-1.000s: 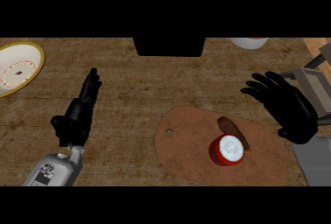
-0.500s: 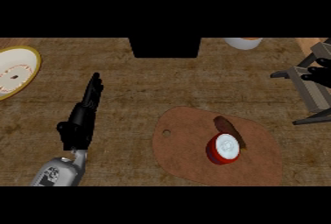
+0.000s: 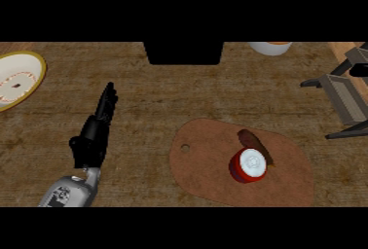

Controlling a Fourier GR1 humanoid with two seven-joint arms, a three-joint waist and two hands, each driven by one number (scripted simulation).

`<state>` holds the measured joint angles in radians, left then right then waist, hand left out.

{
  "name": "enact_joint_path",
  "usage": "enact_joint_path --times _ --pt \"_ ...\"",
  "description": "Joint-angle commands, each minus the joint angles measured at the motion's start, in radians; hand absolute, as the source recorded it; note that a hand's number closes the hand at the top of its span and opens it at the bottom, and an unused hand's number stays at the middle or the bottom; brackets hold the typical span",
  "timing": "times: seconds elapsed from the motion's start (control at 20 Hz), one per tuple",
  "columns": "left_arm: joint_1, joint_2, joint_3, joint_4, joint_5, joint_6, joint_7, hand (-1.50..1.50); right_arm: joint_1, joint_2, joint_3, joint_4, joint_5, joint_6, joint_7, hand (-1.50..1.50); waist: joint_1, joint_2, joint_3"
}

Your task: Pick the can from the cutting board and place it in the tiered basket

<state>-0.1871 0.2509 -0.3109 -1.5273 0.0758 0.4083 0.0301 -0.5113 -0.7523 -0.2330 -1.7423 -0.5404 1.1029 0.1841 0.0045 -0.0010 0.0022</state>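
— On the cutting board, where exactly does the can sit?

— Right of the board's middle. The can [image 3: 249,165] stands upright, red-sided with a white top facing up, and a long, dark reddish-brown object lies behind it on the brown cutting board [image 3: 208,170].

— Does anything touch it?

— Nothing. No robot hand is on it or near it.

— And the board itself?

— It lies flat on the wooden tabletop [image 3: 165,97], rounded, with a small hole near its left edge.

— Where is the tiered basket?

— At the right edge of the view, well apart from the can. Only part of the tiered basket [image 3: 345,95] shows: grey and dark framing over a wooden panel.

— What of the robot hands?

— The left robot hand [image 3: 96,131] shows left of the board, fingers straight and together, pointing up the view, holding nothing. Only a bit of the right robot hand shows, at the right edge.

— Anything else?

— A yellow-rimmed white plate [image 3: 16,80] at the left edge, and a white cup [image 3: 271,47] at the top, cut off by the view.
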Motion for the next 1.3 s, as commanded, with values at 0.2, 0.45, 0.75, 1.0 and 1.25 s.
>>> enact_joint_path --times 0.2,0.45,0.75,1.0,1.25 --pt "0.049 -0.011 0.018 0.002 -0.009 -0.019 -0.048 0.0 0.077 0.075 0.061 -0.249 0.251 0.073 -0.01 -1.5 -0.003 0.001 -0.002" --pt "0.01 -0.035 0.027 0.009 -0.026 -0.039 -0.019 0.0 0.115 0.113 0.117 -0.338 0.315 0.057 -0.003 -1.5 -0.004 0.001 -0.002" --pt "0.003 -0.037 0.051 0.03 -0.035 -0.056 -0.022 0.0 0.155 0.128 0.241 -0.406 0.437 0.052 0.043 -1.5 -0.004 0.002 -0.002" --pt "0.003 -0.043 0.079 0.034 -0.04 -0.074 -0.021 0.0 0.182 0.086 0.232 -0.43 0.473 0.076 0.032 -1.5 -0.008 0.001 -0.003" --pt "-0.012 -0.071 0.08 0.033 -0.055 -0.079 -0.014 0.0 0.15 0.103 0.234 -0.326 0.719 0.094 -0.138 -1.5 0.004 0.005 -0.001"
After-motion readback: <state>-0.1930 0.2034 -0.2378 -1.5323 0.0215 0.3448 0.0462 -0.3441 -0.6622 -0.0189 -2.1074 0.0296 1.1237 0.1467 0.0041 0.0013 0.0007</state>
